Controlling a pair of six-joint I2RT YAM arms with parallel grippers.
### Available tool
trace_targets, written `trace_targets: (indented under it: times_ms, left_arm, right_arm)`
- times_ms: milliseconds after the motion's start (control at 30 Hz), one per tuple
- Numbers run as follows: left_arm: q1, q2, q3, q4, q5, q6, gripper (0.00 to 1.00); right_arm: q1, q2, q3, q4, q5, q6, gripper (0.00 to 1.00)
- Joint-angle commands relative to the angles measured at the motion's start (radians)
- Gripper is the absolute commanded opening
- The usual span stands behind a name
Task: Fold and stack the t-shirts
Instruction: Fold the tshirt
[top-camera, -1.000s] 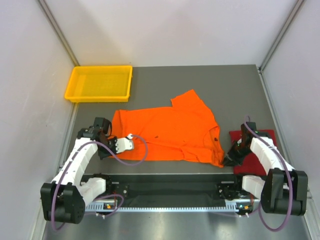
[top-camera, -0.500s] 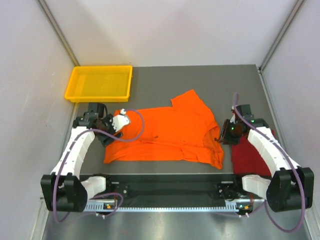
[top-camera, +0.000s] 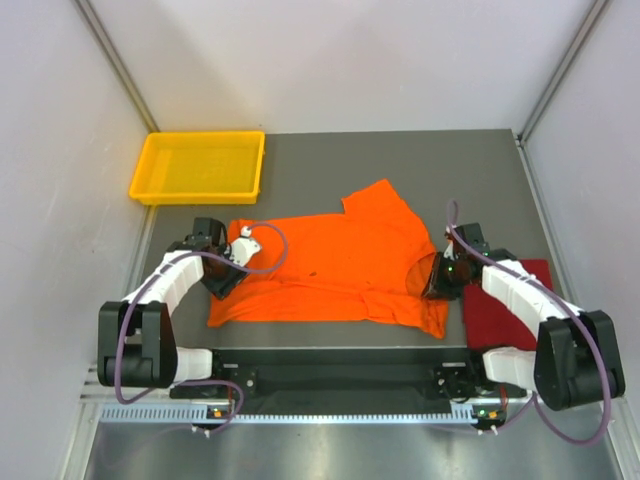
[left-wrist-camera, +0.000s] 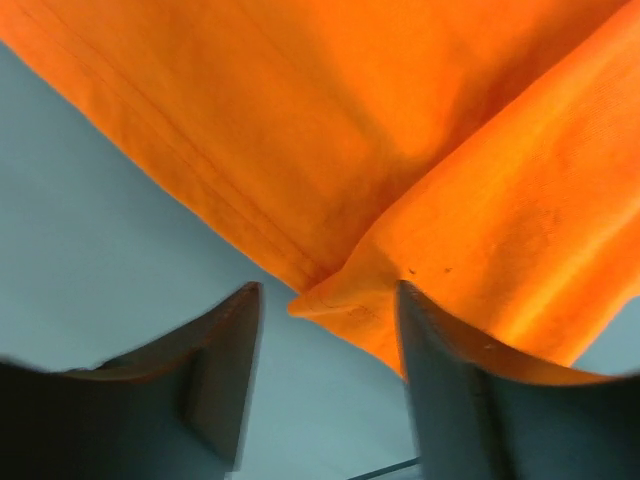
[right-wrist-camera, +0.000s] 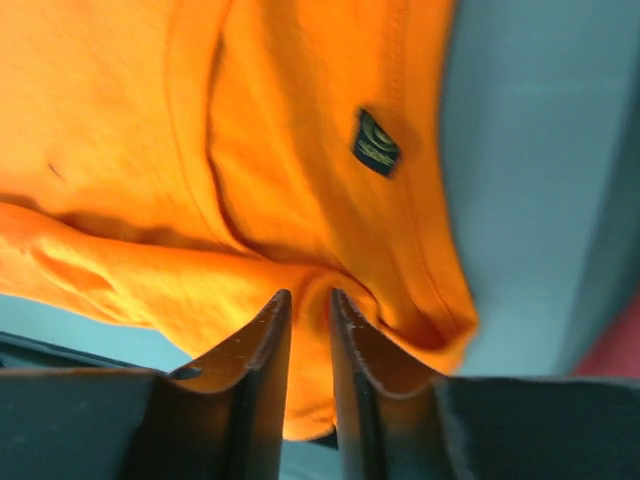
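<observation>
The orange t-shirt (top-camera: 340, 265) lies spread across the middle of the table (top-camera: 400, 160), closer to the near edge. One sleeve points toward the far edge and the body runs left to right, so it looks only partly folded. The left gripper (left-wrist-camera: 328, 295) sits low at the shirt's left end, toward the table's left edge. Its fingers (left-wrist-camera: 225, 350) stand well apart on either side of a pointed corner where one layer of cloth is doubled over another. Nothing is pinched, and that placement suggests it is lined up to take the corner as a handle for the next fold. The right gripper (right-wrist-camera: 310, 300) is at the shirt's right end, by the collar and just below the small dark label (right-wrist-camera: 377, 142). Its fingers (right-wrist-camera: 250, 370) are only a narrow slot apart, straddling a ridge of orange cloth that shows through the gap, with no clamp on it visible. With one gripper at each end, the pair seems set to lift both sides together, which would keep the soft cloth from skewing as it is turned over. The dark red t-shirt (top-camera: 505, 315) waits near the table's near right corner, partly hidden under the right arm and just beside the orange one. The yellow tray (top-camera: 197, 136) sits at the far left corner, just beyond the orange shirt and well apart from the red one.
</observation>
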Motion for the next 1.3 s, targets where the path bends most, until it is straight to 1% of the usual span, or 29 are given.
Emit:
trace_targets:
  times_ms: [0, 33, 100, 133, 167, 200, 233, 267, 400, 567, 767, 933, 1033, 1100, 1133, 1167, 1200, 1267]
  left_arm:
    - [0.006, -0.002, -0.023, 0.091, -0.029, -0.004, 0.58]
    - [0.006, 0.0, -0.024, 0.091, -0.02, -0.007, 0.54]
    - [0.006, 0.003, -0.027, 0.077, 0.012, -0.01, 0.46]
    - [0.006, 0.001, -0.032, 0.074, 0.018, -0.01, 0.35]
    - [0.006, 0.001, -0.035, 0.068, 0.023, -0.012, 0.26]
    - [0.006, -0.008, -0.037, 0.059, 0.032, -0.018, 0.2]
    - [0.006, -0.014, -0.037, 0.051, 0.038, -0.012, 0.09]
    - [0.006, -0.034, -0.043, 0.048, 0.044, -0.007, 0.0]
    - [0.006, -0.069, -0.064, 0.075, 0.035, -0.01, 0.0]
    - [0.011, -0.089, -0.037, 0.103, 0.031, -0.067, 0.0]
    - [0.018, -0.077, -0.012, 0.134, 0.044, -0.096, 0.0]
    - [0.018, -0.057, -0.006, 0.169, 0.003, -0.12, 0.0]
    - [0.022, -0.035, 0.012, 0.152, 0.011, -0.102, 0.0]
    - [0.023, -0.014, 0.023, 0.083, 0.055, -0.065, 0.01]
    - [0.023, -0.008, 0.025, 0.056, 0.072, -0.033, 0.18]
    - [0.023, -0.002, 0.026, 0.03, 0.09, -0.006, 0.27]
    - [0.023, 0.0, 0.023, -0.024, 0.115, 0.023, 0.32]
    - [0.023, 0.006, 0.011, -0.024, 0.142, 0.061, 0.44]
  right_arm:
    - [0.021, 0.036, -0.01, 0.109, -0.066, 0.018, 0.22]
    - [0.022, 0.056, -0.013, 0.115, -0.092, 0.017, 0.2]
    - [0.027, 0.07, -0.01, 0.111, -0.091, 0.009, 0.16]
    - [0.025, 0.071, -0.001, 0.103, -0.08, 0.006, 0.15]
    - [0.025, 0.068, 0.003, 0.088, -0.076, 0.002, 0.09]
    - [0.027, 0.056, 0.006, 0.081, -0.064, 0.0, 0.06]
    - [0.025, 0.048, 0.014, 0.077, -0.056, -0.003, 0.03]
    - [0.027, 0.044, 0.019, 0.071, -0.05, 0.0, 0.0]
    - [0.025, 0.041, 0.055, 0.057, -0.005, -0.008, 0.0]
    - [0.024, 0.05, 0.083, 0.06, 0.006, -0.011, 0.0]
    - [0.025, 0.05, 0.08, 0.077, 0.03, -0.02, 0.0]
    - [0.024, 0.064, 0.111, 0.092, 0.058, -0.034, 0.0]
    - [0.025, 0.085, 0.12, 0.11, 0.091, -0.045, 0.0]
    - [0.025, 0.093, 0.105, 0.13, 0.078, -0.045, 0.0]
    - [0.025, 0.091, 0.097, 0.153, 0.066, -0.04, 0.0]
    - [0.025, 0.09, 0.089, 0.164, 0.058, -0.035, 0.0]
    - [0.025, 0.087, 0.076, 0.17, 0.055, -0.037, 0.0]
    - [0.027, 0.081, 0.063, 0.184, 0.055, -0.037, 0.0]
